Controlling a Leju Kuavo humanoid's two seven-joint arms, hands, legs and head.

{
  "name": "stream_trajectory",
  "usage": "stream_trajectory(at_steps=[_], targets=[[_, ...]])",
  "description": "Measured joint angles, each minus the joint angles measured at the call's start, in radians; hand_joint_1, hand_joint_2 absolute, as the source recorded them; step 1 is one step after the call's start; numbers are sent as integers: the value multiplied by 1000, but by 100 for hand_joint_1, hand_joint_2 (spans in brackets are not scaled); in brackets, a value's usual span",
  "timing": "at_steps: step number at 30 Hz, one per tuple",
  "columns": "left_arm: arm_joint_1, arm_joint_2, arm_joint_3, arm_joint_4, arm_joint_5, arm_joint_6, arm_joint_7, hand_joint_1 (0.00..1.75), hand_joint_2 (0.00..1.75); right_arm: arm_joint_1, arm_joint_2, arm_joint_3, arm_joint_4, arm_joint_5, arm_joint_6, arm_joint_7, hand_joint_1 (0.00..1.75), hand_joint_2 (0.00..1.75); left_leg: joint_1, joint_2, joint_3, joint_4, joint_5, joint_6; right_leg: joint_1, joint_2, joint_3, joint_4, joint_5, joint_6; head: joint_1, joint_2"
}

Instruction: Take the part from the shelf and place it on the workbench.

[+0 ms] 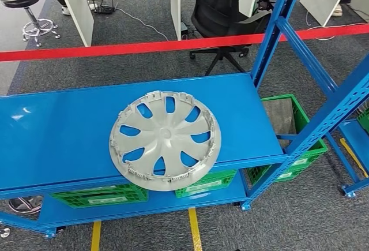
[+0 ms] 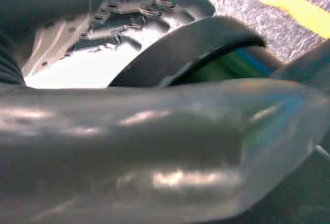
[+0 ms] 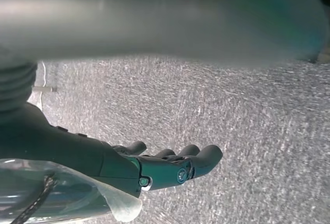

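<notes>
With the right hand (image 3: pixel 171 167) empty and flat-fingered and the left hand (image 2: pixel 128 7) unreadable, grip the wheel cover (image 1: pixel 165 140), lower centre of the frame, by its overhanging rim on the shelf (image 1: pixel 52 141).

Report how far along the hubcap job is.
Done: nothing visible yet. The grey hubcap lies flat on the blue shelf, its near edge overhanging the front lip. In hand: nothing; the right robot hand hangs empty, fingers extended, over carpet. Left: gripping the hubcap, lifting it and carrying it to the workbench.
</notes>
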Motion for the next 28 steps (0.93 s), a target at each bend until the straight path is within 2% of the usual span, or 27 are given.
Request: stream_trajectory(at_steps=[28], targets=[[96, 96, -88, -80, 474, -119, -27, 0, 0, 113, -4, -713, -118, 536, 222, 12, 0, 0, 4, 0, 6, 0, -4, 0, 3, 0, -5, 0, -6, 2, 0, 0]])
